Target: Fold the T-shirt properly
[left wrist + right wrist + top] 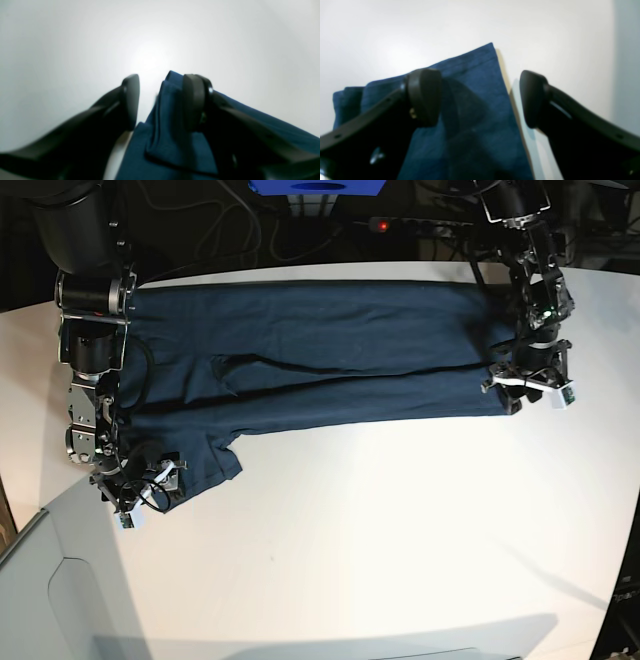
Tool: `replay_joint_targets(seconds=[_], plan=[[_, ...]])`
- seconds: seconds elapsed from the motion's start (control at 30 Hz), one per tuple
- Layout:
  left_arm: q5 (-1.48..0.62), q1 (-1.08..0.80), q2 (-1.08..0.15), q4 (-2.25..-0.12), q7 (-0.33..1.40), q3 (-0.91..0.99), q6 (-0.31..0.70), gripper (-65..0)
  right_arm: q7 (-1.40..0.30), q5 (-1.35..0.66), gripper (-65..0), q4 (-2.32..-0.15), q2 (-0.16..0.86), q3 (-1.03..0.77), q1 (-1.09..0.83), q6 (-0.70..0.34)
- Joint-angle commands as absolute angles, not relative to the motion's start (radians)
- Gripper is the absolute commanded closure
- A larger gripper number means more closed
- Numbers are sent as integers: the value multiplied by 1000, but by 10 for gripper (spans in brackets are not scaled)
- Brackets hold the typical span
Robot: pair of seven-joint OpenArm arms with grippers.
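T-shirt [320,360] navy, folded lengthwise across table [400,520].

I see two black arms built of chunky cylindrical joint housings with loose black cables alongside. The left end effector [160,102] has two matte black curved fingers [193,102] ending in rounded oval pads, with a shiny fastener at one pad's base. The right end effector [480,98] matches it: black curved fingers [425,96], small holes along the inner ribs, one brass-coloured screw. Each wrist carries small white parts.
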State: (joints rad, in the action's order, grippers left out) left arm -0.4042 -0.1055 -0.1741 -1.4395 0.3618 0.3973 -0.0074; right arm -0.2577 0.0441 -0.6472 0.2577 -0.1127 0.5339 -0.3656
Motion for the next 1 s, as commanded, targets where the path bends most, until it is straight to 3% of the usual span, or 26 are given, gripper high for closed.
replay_joint_targets(seconds=[0.0,0.17,0.37,0.53,0.8,0.97], plan=[[-412,-96,-182,-1454,340,386,-1,-264,-262,38,-464,-661,269,-114,564,-377],[-412,-96,-182,-1454,340,355,-1,-257,-262,38,-464,-661,269,-113,564,-377],[-412,-96,-182,-1465,338,358,-1,-114,-262,38,-464,-661,269,-113,564,-377],[-412,-96,-182,-1466,338,360,-7,-47,-262,38,-464,-661,269,-113,564,-377],[-412,-104,-182,-1466,341,361,-8,-92,-262,38,-464,-661,269,-113,565,-377],[-409,-107,-182,-1466,343,361,-8,-185,-262,38,-464,-661,269,-113,565,-377]])
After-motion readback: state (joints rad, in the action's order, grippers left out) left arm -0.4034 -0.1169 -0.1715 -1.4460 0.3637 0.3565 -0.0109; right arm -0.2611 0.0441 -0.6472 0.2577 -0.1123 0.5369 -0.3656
